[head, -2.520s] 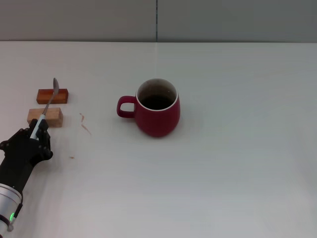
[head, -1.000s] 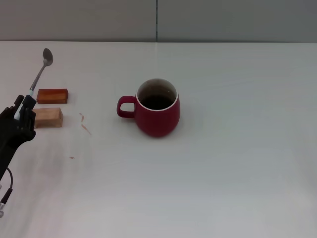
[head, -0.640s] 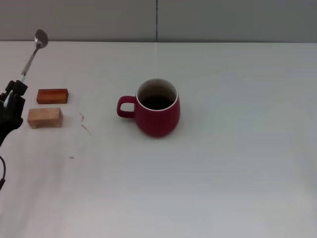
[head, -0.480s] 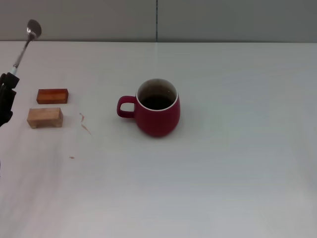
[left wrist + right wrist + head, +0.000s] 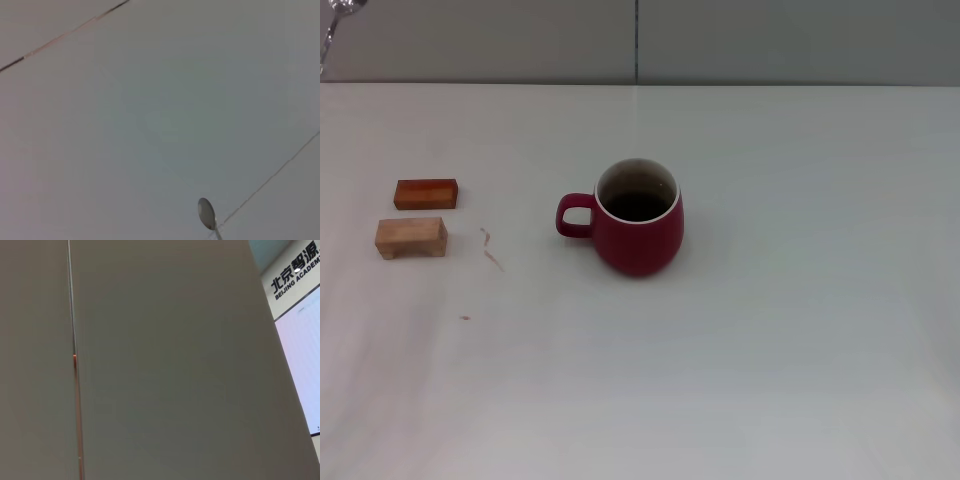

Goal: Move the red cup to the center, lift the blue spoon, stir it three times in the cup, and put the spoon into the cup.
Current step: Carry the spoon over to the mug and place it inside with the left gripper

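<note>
The red cup stands upright near the middle of the white table, handle toward my left, dark at the bottom inside. Of the blue spoon only the grey metal bowl and neck show, raised high at the far left corner of the head view. The left wrist view has the same spoon bowl sticking up against a grey wall. The spoon's blue handle and my left gripper holding it are outside every picture. My right gripper is out of view; its wrist camera faces a wall.
Two small wooden blocks lie at the left of the table, a red-brown block behind a pale block. A few small crumbs lie between the blocks and the cup.
My left gripper has carried the spoon up off the blocks and away to the upper left, leaving the head view; only the spoon's bowl still shows. The cup has not moved.
</note>
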### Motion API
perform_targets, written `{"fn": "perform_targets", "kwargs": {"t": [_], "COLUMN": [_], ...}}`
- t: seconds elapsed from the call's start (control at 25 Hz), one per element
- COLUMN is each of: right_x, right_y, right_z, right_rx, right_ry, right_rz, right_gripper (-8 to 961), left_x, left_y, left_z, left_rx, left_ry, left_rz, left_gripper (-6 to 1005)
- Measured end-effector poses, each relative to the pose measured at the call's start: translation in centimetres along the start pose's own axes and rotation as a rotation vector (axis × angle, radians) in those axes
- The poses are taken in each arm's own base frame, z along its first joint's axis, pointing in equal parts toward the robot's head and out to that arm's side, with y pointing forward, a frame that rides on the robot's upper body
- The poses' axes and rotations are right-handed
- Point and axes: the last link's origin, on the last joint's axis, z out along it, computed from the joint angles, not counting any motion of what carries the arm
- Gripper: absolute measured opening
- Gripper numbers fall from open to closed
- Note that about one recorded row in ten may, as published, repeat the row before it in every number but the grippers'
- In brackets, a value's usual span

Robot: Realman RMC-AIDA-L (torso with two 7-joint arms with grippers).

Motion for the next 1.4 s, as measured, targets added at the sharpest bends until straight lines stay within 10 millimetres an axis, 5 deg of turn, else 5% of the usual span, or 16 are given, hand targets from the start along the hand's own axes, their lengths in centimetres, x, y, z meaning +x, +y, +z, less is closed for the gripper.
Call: {"fn": "perform_targets", "kwargs": {"t": [0.88, 1.4], "right_x": [-0.1, -0.3], "right_y": [-0.4, -0.6], "right_z": [-0.2, -0.6], "right_rx": [0.003, 0.007], "right_ry": [0.0, -0.015], "right_rz": [-0.011, -0.012], "right_gripper": [705, 705], "left_x": [3.0, 3.9], "left_y": [4.2, 5.7], "left_z": [4.4, 7.9], "left_rx": [-0.365, -0.451], "left_ry": [-0.171, -0.434], "left_rz": [-0.21, -0.212], "left_gripper": [151, 152]}}
